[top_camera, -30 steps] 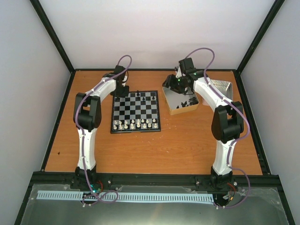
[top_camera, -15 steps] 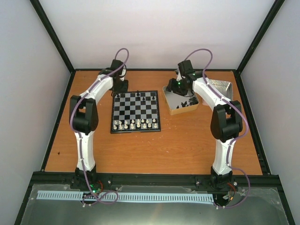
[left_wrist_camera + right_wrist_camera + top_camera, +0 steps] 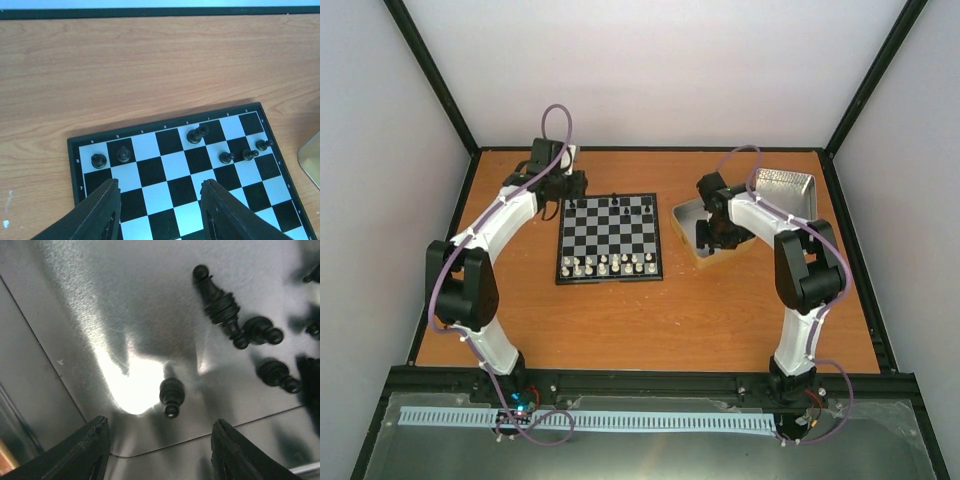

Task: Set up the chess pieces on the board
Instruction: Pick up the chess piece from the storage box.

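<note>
The board (image 3: 610,238) lies at mid-table. A few black chess pieces (image 3: 196,134) stand on its far rows, two of them (image 3: 123,153) near the far left corner. My left gripper (image 3: 160,182) hovers open and empty over the squares just short of them; from above it sits at the board's far left corner (image 3: 563,190). My right gripper (image 3: 704,237) reaches down into a metal tin tray (image 3: 682,212). Its jaws (image 3: 160,422) stand open, with a small black pawn (image 3: 171,394) lying on the tray floor just beyond the gap, untouched. More black pieces (image 3: 217,302) lie farther in.
White pieces (image 3: 610,265) fill the board's two near rows. A second metal tray (image 3: 782,188) stands tilted at the far right, behind the first. The tray wall (image 3: 30,355) rises close to my right gripper's left finger.
My left arm has swung out to the left and its gripper has risen near the board's far left corner. My right gripper has come nearer and dropped lower into the tin tray.
</note>
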{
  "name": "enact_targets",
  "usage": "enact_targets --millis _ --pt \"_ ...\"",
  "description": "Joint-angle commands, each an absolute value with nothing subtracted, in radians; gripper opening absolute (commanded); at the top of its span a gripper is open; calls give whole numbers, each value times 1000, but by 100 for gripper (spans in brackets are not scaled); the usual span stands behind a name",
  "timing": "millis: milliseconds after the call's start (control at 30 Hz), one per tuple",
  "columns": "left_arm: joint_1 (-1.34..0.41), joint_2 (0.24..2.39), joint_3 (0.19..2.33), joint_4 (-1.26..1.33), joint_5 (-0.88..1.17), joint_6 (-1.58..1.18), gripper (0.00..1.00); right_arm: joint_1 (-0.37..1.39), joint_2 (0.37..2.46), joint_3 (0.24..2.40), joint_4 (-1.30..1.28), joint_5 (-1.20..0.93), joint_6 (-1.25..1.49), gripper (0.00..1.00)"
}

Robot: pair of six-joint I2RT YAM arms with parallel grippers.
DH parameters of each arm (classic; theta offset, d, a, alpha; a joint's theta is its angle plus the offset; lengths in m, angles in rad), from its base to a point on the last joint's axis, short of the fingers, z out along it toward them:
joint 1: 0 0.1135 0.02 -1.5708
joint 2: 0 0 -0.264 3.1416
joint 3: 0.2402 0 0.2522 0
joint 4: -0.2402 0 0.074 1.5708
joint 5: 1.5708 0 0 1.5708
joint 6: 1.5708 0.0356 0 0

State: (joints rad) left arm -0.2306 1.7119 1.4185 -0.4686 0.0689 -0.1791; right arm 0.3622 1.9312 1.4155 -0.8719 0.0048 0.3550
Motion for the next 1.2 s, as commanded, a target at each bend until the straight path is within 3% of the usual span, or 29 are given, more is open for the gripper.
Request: enact_targets --millis 0,333,833,1167 --pt "-224 1703 1400 -377 126 -197 46 402 1855 1347 -911 55 378 56" --pt "-224 1710 1394 -370 134 -201 46 467 1760 1239 -900 42 490 57" --pt "-222 1624 1334 -351 97 -229 51 331 1914 1442 -761 172 465 58" --pt "-222 1629 1318 -340 136 -241 51 319 1968 1454 -830 -13 270 53"
